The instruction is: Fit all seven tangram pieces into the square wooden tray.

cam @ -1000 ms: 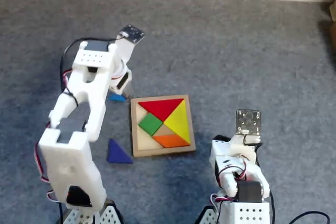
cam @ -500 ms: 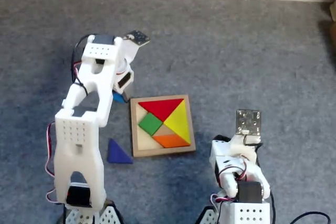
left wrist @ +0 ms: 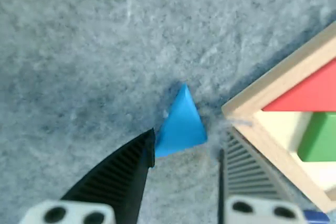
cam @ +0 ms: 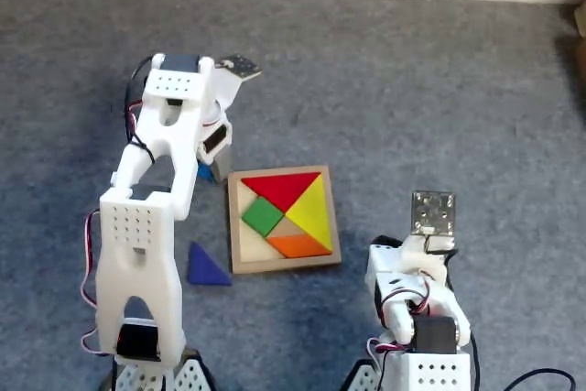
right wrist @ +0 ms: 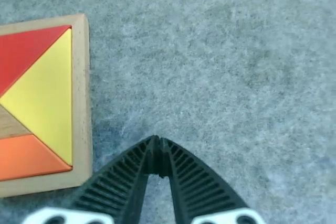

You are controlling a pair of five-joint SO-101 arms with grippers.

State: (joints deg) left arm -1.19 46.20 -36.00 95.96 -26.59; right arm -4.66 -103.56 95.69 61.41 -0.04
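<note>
Nearest, the right hand (right wrist: 157,150) sits pinched shut, empty, right of the wooden tray (cam: 234,226). A dark blue triangle (cam: 206,267) lies on the table (cam: 458,89) at the tray's lower left. Inside lie a red triangle (cam: 279,188), yellow triangle (cam: 314,208), green square (cam: 263,217) and orange piece (cam: 298,244) around an unclear tan middle. Farthest, the other piece seemingly left, a light blue triangle (left wrist: 181,124), sits inside the wide-open left hand (left wrist: 186,145).

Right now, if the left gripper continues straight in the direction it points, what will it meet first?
Most likely the light blue triangle piece, lying at the mouth of the open left gripper. The wooden tray has a corner just beside that line, but depth is unclear.
</note>
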